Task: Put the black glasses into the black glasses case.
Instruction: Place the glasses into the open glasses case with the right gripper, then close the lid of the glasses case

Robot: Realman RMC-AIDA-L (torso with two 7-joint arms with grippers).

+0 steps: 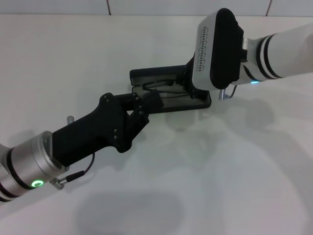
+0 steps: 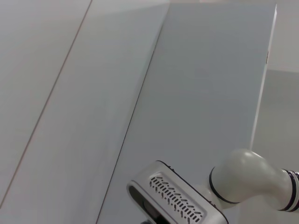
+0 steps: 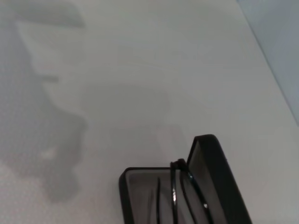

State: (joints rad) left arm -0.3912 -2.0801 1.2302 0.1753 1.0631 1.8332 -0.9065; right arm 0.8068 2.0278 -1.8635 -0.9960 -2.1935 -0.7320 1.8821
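On the white surface (image 1: 205, 161) lies the flat black hard-shell glasses case (image 1: 146, 75), open, its long axis running left to right. Inside it lie the thin black-framed glasses (image 3: 180, 189), lengthwise along the case. The left pincer (image 1: 149, 105) is well above the case's left end; the right pincer is hidden behind its wrist; the left is nearly closed, but whether the right is wide or narrow I cannot tell.

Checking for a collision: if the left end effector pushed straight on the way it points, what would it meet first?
Probably the right end effector: the left end effector points about level, well above the case. Depth is unclear.
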